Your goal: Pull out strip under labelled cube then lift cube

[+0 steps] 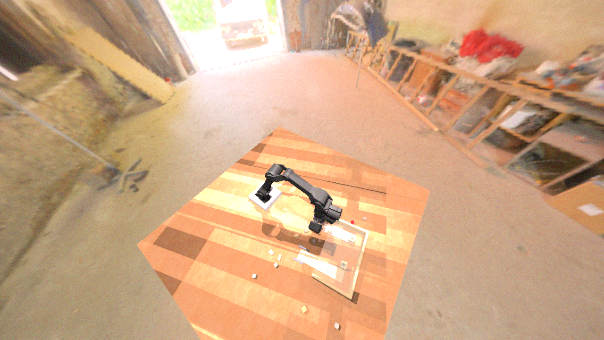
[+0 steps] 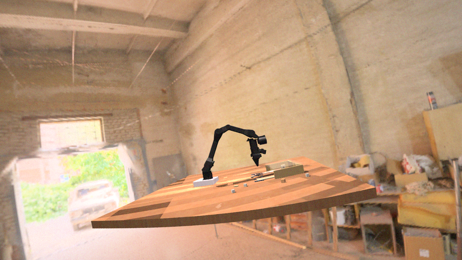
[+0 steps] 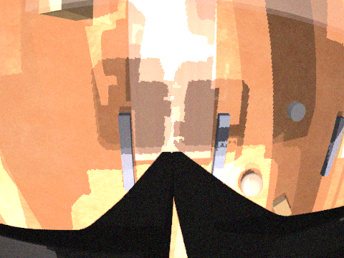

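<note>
My gripper (image 2: 257,165) (image 3: 171,160) is shut and empty, pointing down just above the near end of a pale strip (image 1: 339,233) (image 3: 172,43). In the top view the fingertips are hidden by the arm. A small pale cube (image 1: 351,239) rests at the far end of this strip. A second pale cube (image 1: 343,264) sits beside the far part of another pale strip (image 1: 315,263). Marks on the cubes are too small to read. Neither cube shows in the wrist view.
A low-walled, partly see-through box (image 1: 362,259) (image 2: 288,171) surrounds the cubes. Blue-grey bars (image 3: 125,143) (image 3: 221,140) flank the near strip. A round pale ball (image 3: 251,183), a grey disc (image 3: 296,111) and a beige block (image 3: 282,206) lie right of it. A red ball (image 1: 352,222) lies outside the box.
</note>
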Robot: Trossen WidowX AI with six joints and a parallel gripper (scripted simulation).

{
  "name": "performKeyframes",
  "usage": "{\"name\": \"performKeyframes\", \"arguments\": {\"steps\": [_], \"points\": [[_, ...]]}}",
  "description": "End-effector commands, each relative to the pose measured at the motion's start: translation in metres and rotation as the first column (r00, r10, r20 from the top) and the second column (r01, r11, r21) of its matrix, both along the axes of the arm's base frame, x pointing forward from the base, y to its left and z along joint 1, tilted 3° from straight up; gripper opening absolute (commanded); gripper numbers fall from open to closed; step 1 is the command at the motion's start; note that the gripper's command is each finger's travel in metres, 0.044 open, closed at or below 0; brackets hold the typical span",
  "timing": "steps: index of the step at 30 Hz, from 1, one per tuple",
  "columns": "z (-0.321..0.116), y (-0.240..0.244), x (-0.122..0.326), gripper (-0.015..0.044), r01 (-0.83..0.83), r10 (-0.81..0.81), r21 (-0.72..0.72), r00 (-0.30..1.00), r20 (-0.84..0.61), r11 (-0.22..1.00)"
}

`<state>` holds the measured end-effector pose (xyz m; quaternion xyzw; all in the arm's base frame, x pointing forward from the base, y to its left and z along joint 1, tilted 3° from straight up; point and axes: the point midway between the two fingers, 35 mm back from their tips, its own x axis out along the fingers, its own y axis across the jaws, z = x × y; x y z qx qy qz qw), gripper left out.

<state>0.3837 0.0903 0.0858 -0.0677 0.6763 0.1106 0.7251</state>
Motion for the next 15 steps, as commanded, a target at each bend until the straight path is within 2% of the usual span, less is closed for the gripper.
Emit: {"name": "performKeyframes", "arguments": {"steps": [1,15], "points": [[-0.009,0.0,0.0,0.0,-0.004,0.004,-0.005,1.0,-0.005,1.0],[-0.032,0.0,0.001,0.0,-0.004,0.004,-0.005,1.0,-0.005,1.0]]}}
